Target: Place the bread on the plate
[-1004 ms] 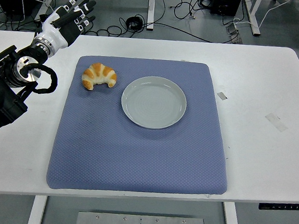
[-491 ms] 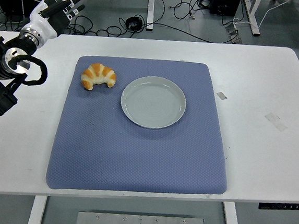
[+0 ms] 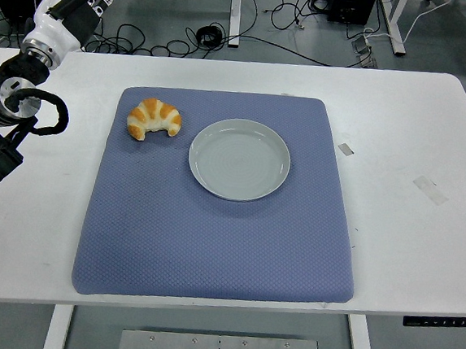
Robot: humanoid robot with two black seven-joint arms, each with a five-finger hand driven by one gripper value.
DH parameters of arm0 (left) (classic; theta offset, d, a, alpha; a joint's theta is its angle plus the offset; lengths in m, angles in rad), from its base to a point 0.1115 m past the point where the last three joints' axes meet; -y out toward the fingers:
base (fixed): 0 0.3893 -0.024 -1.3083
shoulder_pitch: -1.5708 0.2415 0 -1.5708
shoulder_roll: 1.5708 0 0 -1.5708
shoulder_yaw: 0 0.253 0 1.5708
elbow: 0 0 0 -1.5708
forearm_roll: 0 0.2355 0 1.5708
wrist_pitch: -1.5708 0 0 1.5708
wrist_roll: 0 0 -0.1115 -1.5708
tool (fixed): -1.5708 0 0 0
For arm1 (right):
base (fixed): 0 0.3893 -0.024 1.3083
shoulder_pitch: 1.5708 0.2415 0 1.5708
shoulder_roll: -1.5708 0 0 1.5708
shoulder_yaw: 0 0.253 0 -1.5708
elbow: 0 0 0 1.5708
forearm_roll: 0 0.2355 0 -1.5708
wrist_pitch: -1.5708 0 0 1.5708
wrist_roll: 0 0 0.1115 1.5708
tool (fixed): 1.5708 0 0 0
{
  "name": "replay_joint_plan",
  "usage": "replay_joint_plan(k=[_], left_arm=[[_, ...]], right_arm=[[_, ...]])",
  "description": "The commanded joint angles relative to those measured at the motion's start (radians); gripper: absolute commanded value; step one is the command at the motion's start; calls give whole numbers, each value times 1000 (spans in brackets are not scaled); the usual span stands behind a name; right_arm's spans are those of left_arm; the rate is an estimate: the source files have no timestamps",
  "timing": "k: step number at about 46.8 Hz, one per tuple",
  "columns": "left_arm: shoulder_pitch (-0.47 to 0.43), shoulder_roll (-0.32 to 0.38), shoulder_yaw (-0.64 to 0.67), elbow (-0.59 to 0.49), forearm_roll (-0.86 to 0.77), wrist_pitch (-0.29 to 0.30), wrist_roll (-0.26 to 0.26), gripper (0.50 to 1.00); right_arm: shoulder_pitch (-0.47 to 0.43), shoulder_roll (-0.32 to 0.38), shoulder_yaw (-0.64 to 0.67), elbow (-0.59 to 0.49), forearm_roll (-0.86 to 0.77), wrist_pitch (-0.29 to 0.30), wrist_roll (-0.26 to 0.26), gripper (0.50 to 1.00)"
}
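White bench (image 3: 433, 127) carries a blue mat (image 3: 211, 238); cables trail on the floor behind. Left robot hand (image 3: 68, 1) sits high at the far left corner, fingers loosely extended, holding nothing — well apart from the work. Bread (image 3: 154, 119), a croissant, lies on the mat's far left part, just beside the plate (image 3: 239, 159) but not on it. Plate is bare. Right arm is not visible.

Risks, as judged: the curved, flaky bread may roll or crush under a heavy pinch; a low approach could drag the mat; a short carry could catch the plate rim and shove it — or leave the bread half on.
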Motion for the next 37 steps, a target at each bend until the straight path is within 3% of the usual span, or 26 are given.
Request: replay_joint_plan(k=[1,13,20,25,33,37], left_arm=[[0,0,3,0,0,3,0,981],[-12,0,74,0,22,16,9,971],[-35,9,176,-20,25,89,12,940],[-43,50,252,-95,37,114,13,906],[-52,124,319,-255,128,281,7,895],[-60,132,322,-293,178,368,4,958]], right_arm=[[0,0,0,0,0,0,0,1000],[0,0,0,0,0,0,0,1000],[0,0,0,0,0,0,0,1000],[0,0,0,0,0,0,0,1000],[0,0,0,0,0,0,0,1000],[0,0,0,0,0,0,0,1000]])
